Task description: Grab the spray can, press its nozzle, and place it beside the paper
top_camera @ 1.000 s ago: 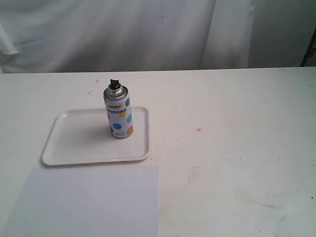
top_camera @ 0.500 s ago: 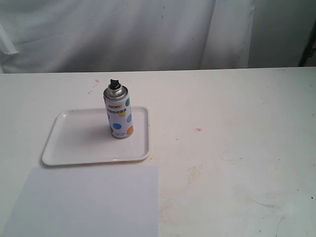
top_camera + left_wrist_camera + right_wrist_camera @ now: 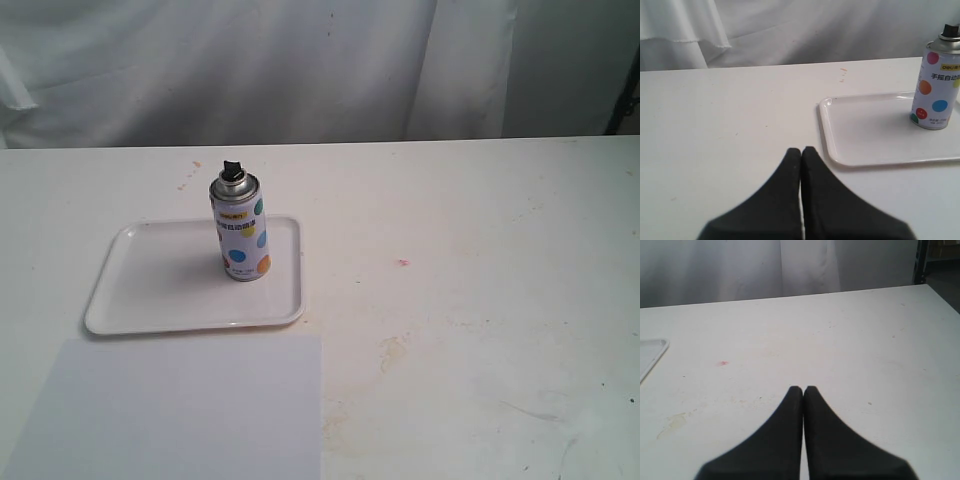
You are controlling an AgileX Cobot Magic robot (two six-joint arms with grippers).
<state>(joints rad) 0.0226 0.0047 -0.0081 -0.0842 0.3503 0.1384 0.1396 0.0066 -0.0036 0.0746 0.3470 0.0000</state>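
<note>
The spray can [image 3: 239,228] stands upright on the right half of a white tray [image 3: 150,290]; it is white with coloured dots, a silver top and a black nozzle [image 3: 232,168]. The left wrist view also shows the spray can [image 3: 936,85] with its nozzle [image 3: 951,30] on the tray [image 3: 865,130]. The paper [image 3: 180,410] lies flat in front of the tray at the table's near left. My left gripper [image 3: 801,150] is shut and empty, well short of the tray. My right gripper [image 3: 803,389] is shut over bare table, holding nothing. Neither arm appears in the exterior view.
A white cloth backdrop [image 3: 300,70] hangs behind the table. A small pink mark [image 3: 404,263] and faint stains [image 3: 392,350] dot the tabletop right of the tray. The tray's corner [image 3: 652,352] shows in the right wrist view.
</note>
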